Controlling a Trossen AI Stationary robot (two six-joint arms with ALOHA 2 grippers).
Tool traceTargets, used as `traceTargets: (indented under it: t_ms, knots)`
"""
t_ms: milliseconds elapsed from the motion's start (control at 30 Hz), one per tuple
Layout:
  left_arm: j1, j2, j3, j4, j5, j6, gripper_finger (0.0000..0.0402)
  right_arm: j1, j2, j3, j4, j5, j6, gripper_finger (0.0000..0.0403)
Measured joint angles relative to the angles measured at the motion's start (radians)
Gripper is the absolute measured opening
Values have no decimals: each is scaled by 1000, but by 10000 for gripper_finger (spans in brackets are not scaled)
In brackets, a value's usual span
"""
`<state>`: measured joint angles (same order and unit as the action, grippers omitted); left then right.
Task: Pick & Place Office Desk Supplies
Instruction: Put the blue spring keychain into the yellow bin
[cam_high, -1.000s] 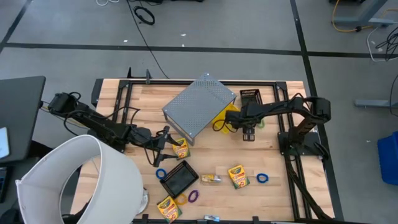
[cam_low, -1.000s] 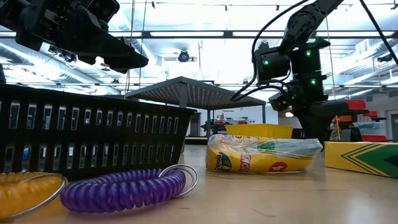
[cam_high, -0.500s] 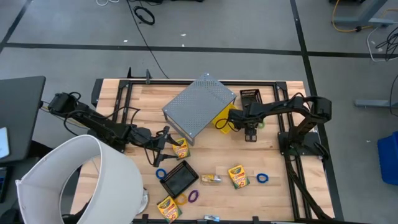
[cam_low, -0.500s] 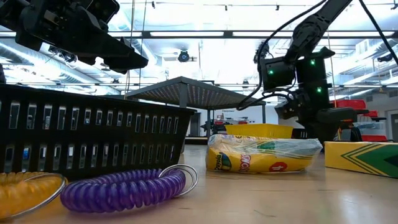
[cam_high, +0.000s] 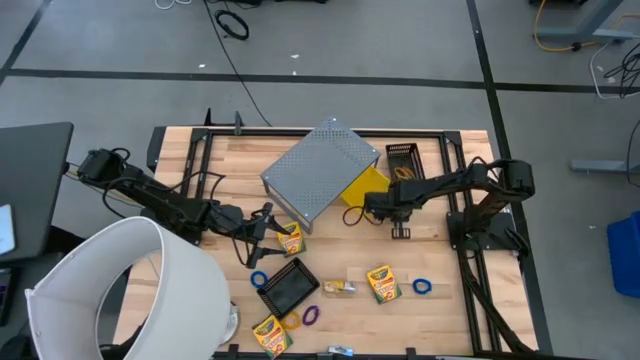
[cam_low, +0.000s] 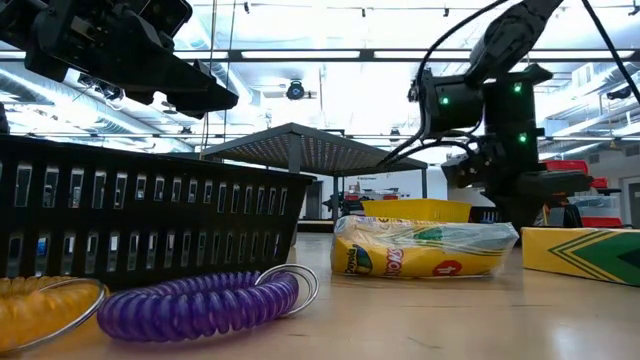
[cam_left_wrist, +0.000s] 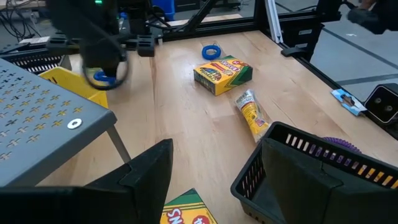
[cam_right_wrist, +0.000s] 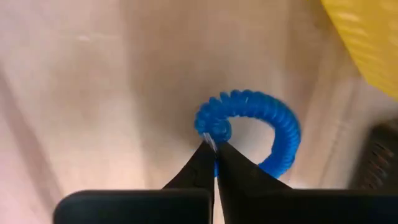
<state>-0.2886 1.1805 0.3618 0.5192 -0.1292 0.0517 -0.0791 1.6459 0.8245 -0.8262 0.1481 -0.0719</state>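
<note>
wooden table (cam_high: 420, 260), right gripper (cam_right_wrist: 214, 152) pinched on blue coil loop (cam_right_wrist: 273, 124), left gripper (cam_left_wrist: 211, 180) spread apart

The table (cam_high: 440, 260) was pale, matt wood planking, the grey perforated stand (cam_high: 320, 170) looked like dull metal, the blue coil loop (cam_right_wrist: 261, 127) was glossy ridged plastic, and the crayon packet (cam_low: 420, 250) wore shiny crinkled film.

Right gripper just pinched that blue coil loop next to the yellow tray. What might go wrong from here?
1. The right gripper is shut on only a thin edge of the blue coiled elastic loop, so the loop may slip free or stretch when lifted.
2. The yellow tray and the tilted grey perforated metal stand sit close by; a swinging loop could snag on them.
3. The left gripper hovers open over a yellow-and-green crayon box, crowding the table's middle.
</note>
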Motion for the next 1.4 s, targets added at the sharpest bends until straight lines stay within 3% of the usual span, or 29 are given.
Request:
traceTargets:
  t_ms: [200,500,900,1067,1400]
  knots:
    - [0,0,0,0,0,0,250,127,3,68,-5,-24,78,2]
    - [0,0,0,0,0,0,250,217,2,247,-58,88,78,1]
    - [0,0,0,0,0,0,250,62,2,292,-66,219,-69,0]
    - [0,0,0,0,0,0,250,-7,2,292,-51,212,-111,3]
    - [0,0,0,0,0,0,250,-47,2,292,-32,132,-175,87]
